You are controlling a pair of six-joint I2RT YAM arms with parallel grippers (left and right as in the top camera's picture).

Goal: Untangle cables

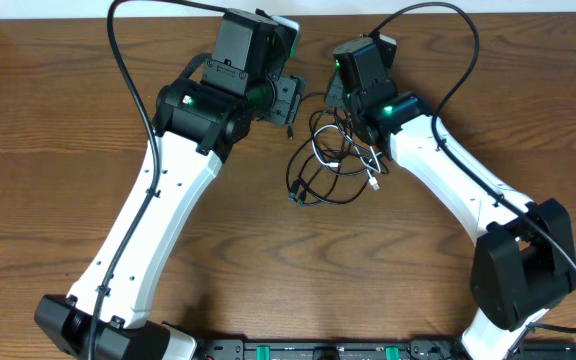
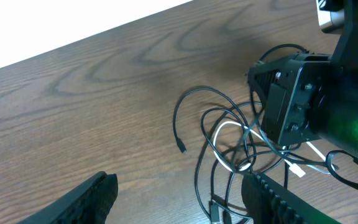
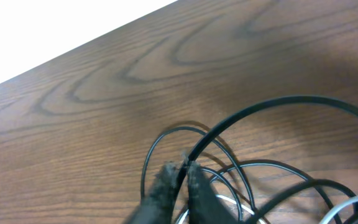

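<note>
My right gripper (image 3: 182,169) has its fingers pressed together on a strand of the black cable (image 3: 260,107), which arcs away to the right over the wooden table (image 1: 48,150). My left gripper (image 2: 179,185) stands wide apart and holds nothing, near the tangle where the black cable and the white cable (image 2: 225,124) lie looped through each other between my wrists. From above, my right fingertips are hidden under the wrist, and its own view cuts the loops off at the lower edge.
</note>
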